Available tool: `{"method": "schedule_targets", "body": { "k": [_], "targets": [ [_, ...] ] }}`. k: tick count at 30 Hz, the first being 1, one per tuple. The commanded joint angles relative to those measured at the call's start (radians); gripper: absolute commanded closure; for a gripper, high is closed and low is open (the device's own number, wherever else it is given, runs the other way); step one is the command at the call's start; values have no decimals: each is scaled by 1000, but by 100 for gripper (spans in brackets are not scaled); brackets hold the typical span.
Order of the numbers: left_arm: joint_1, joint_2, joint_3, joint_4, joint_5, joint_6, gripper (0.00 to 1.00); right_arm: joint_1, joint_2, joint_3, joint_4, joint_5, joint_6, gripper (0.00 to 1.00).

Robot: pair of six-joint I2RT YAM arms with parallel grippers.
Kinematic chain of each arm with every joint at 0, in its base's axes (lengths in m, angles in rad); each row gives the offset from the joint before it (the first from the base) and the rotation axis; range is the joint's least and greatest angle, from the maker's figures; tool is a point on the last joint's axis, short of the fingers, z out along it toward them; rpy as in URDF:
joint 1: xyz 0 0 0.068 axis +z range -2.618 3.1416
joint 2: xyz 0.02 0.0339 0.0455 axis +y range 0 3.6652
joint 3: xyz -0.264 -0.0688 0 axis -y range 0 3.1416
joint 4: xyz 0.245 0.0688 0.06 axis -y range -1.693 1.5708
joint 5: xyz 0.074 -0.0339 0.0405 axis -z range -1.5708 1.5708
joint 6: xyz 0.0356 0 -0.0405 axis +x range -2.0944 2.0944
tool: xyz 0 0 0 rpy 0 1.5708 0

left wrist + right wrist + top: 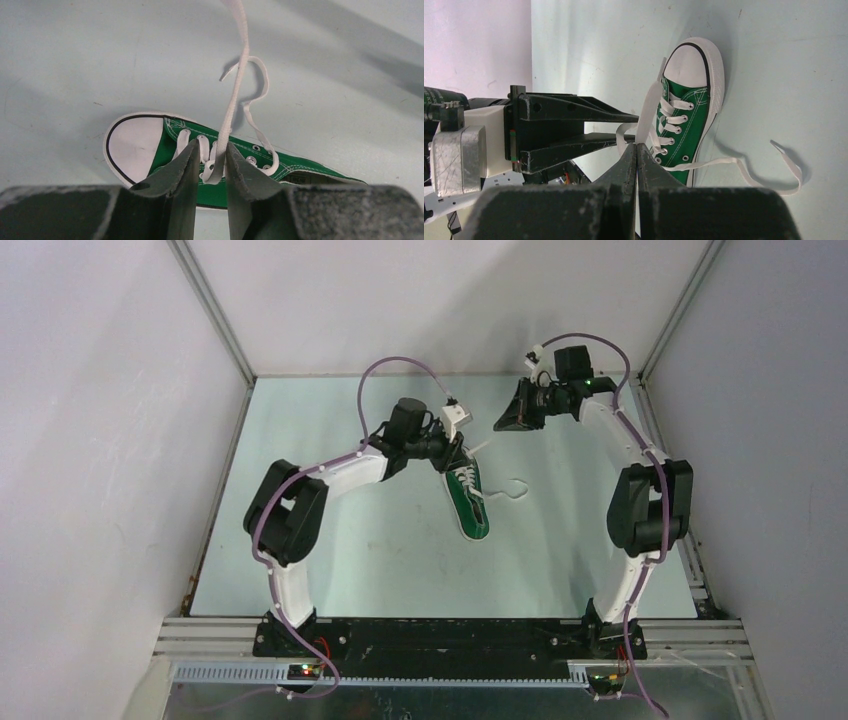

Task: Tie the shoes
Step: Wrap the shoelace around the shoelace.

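Pale green bench (350,550) carries the small green canvas sneaker (467,500) mid-surface. My right jaws are pinched shut on its long white lace (232,100), drawn taut. My left jaws stand parted around that strand, gripping nothing. I judge the knot barely started; next I must gather the loose lace end (515,488).

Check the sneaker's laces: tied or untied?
Untied: one lace runs taut from the sneaker to the shut right gripper; the other lace lies loose on the table; no bow.

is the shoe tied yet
No, the loose lace lies on the table and the other lace runs from the shoe to the shut right gripper; no knot shows.
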Motion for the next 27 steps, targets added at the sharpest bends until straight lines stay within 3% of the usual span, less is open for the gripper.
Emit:
{"method": "schedule_targets", "body": {
  "k": [1, 5, 13, 21, 27],
  "targets": [
    [22, -38, 20, 16, 15, -18, 68, -9, -55, 13, 18, -13, -12, 100],
    [30, -52, 22, -15, 30, -3, 63, -22, -46, 8, 26, -15, -7, 100],
    [29, -52, 25, -2, 67, -32, 70, -28, -46, 6, 24, -14, -10, 100],
    [31, -56, 28, 10, 83, -47, 96, -30, -47, -11, 15, 9, -27, 100],
    [45, -78, 23, 2, 56, -74, 100, -19, -54, -101, -78, 104, -115, 100]
  ]
}}
